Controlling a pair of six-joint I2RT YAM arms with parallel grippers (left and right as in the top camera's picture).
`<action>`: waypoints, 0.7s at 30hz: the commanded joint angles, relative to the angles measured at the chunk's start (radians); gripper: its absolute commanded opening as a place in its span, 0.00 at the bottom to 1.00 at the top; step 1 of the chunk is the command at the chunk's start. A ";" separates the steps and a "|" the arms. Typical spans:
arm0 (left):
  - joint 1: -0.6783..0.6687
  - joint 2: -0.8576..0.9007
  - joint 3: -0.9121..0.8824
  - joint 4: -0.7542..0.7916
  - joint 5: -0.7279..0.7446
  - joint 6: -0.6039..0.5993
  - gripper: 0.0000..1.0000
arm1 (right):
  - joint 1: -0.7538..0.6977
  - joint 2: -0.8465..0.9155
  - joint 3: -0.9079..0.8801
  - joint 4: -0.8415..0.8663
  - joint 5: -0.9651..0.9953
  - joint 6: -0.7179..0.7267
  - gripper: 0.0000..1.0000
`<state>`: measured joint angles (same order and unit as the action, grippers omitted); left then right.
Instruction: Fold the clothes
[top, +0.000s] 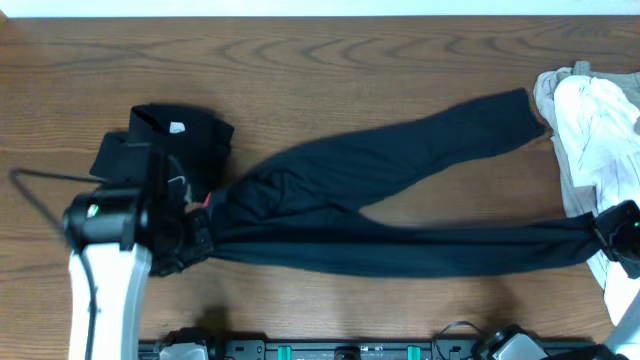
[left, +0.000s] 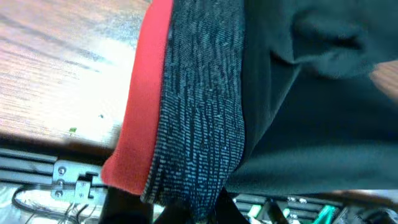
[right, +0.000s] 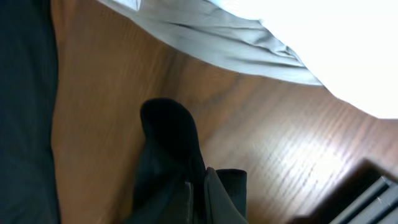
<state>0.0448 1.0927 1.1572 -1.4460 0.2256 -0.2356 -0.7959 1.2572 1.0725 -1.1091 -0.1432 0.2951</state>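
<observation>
Left gripper (top: 203, 228) was clamped down on the waist end of the trousers (top: 380, 190). In the left wrist view the waistband (left: 186, 112) filled most of the frame, an orange-red strip next to a grey knit band, with dark fabric bunched to its right. I couldn't make out the fingertips there, they were buried under the cloth.

Right gripper (top: 612, 228) was closed on the far end of the lower trouser leg. In the right wrist view a fold of dark cloth stuck up from between its fingers (right: 214, 196), so it definitely had fabric pinched.

The trousers were held up off the wooden tabletop (top: 300, 70) at the waist and the lower leg's end, stretched between the two arms with the waist on the left and the legs running out to the right. The legs were splayed in a V: the lower one ran pretty much straight across, and the upper one angled away toward the back right.

The end of that upper leg was right up against the pale garments (top: 590, 130), a white and beige heap at the right edge. A black shirt (top: 180, 130) sat on the left just behind the waist, folded into a compact block with a small white label showing.
</observation>
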 joint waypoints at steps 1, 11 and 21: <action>0.005 -0.083 0.068 -0.034 -0.017 0.006 0.06 | -0.011 -0.030 0.069 -0.027 -0.020 -0.015 0.01; 0.005 -0.047 0.080 0.006 -0.062 0.025 0.06 | 0.014 0.017 0.116 0.108 -0.190 0.069 0.02; 0.005 0.174 0.080 0.121 -0.062 0.048 0.06 | 0.162 0.314 0.116 0.467 -0.370 0.221 0.02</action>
<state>0.0448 1.2198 1.2259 -1.3281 0.1925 -0.2218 -0.6739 1.5051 1.1732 -0.6910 -0.4431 0.4400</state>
